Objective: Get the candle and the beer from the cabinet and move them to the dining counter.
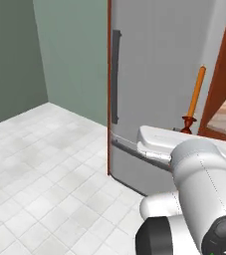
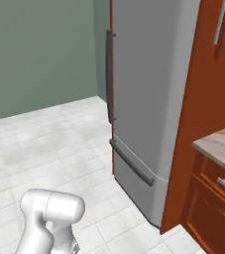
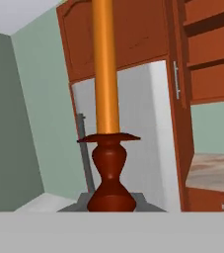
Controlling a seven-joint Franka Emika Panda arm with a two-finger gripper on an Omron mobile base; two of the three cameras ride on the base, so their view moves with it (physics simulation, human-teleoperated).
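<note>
Gripping the candle low on its base, our two-finger gripper (image 3: 111, 210) sits at the bottom of the hand view, its jaws drawn almost together; the fingertips themselves are hidden behind the holder there, so we judge the hold from how squarely the candle stands before the camera. We see the thin orange taper candle on its dark red-brown turned holder (image 3: 107, 123) filling the middle of that view, long axis running straight up the picture, taper end out past the top edge and the bulbous foot at the bottom.

From the left base view the same candle (image 1: 195, 97) stands above our white arm (image 1: 199, 199), nearly upright with a slight lean, its top tilted to the right, holder end down just above the arm's forward link. It is carried in the air, in front of the tall grey refrigerator (image 1: 154, 74) with its dark vertical bar handle (image 1: 115, 77).

Behind the candle in the hand view we make out the reddish-brown wooden wall cabinet (image 3: 133, 34) above the refrigerator, and open wooden shelves to the right. A marbled beige countertop (image 2: 223, 146) on red-brown drawers lies right of the refrigerator, well apart from the candle. Pale floor tiles (image 1: 40, 164) spread to the left.
</note>
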